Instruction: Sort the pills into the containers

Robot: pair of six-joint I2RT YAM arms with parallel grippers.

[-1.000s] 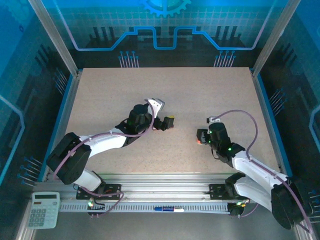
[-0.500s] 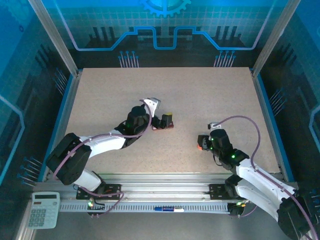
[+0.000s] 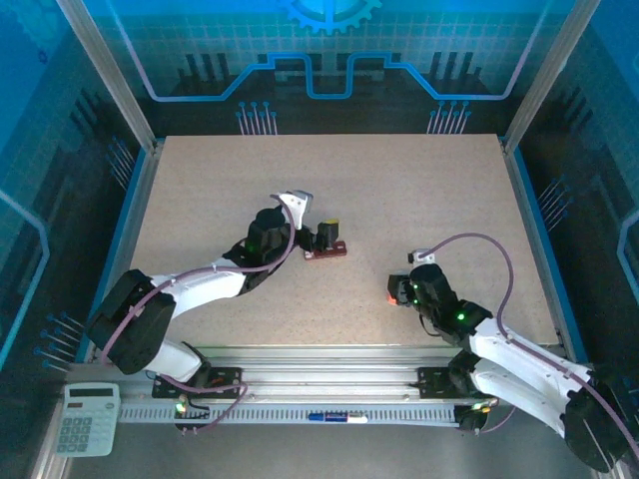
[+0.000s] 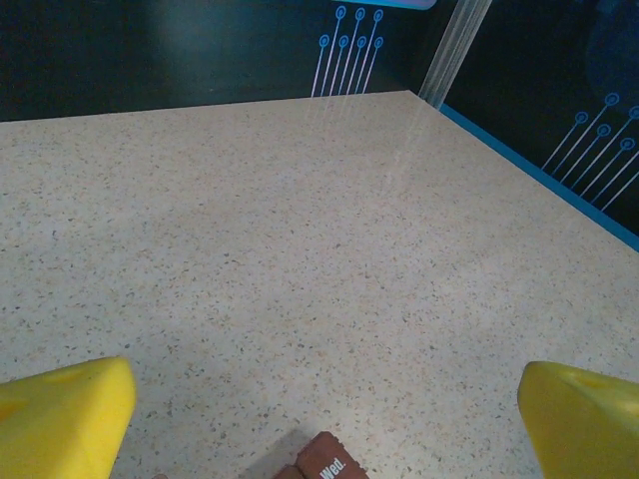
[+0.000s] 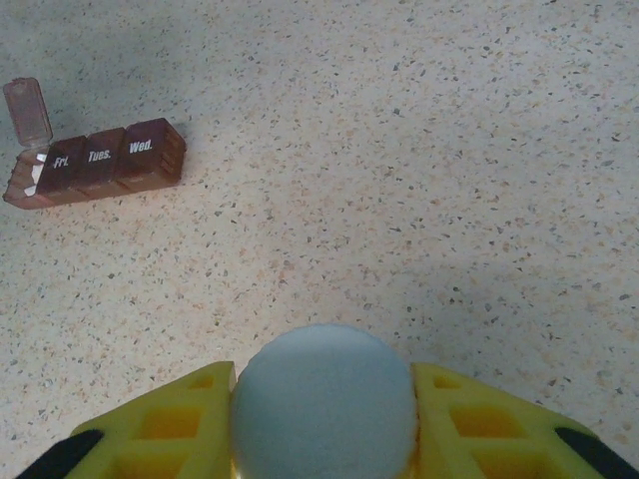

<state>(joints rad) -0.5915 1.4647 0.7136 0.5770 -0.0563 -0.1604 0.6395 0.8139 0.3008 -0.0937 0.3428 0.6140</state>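
Overhead, two robot arms reach across a speckled beige surface (image 3: 399, 190) inside a blue-lit enclosure. The left arm (image 3: 200, 284) extends toward the middle, where a small reddish-brown pill box (image 3: 329, 251) lies flat. The left jaws stand wide apart right by it. From the left wrist, the two yellow fingers (image 4: 60, 414) sit at the bottom corners of the view, and the box's "Wed." end (image 4: 324, 464) shows between them at the near edge. To the right and nearer the rail, well apart from the box, the right arm (image 3: 499, 344) has the right jaws clamped on an orange pill bottle with a pale, round cap (image 5: 324, 394), which sits between its own yellow fingers (image 5: 160, 429). From that wrist the pill box (image 5: 95, 160) lies off to the far left, with lids marked "Fri.", "Tues." and "Wed." The end lid (image 5: 28, 110) beside "Fri." stands open. A calculator (image 3: 85, 419) rests off the surface at the near left corner.
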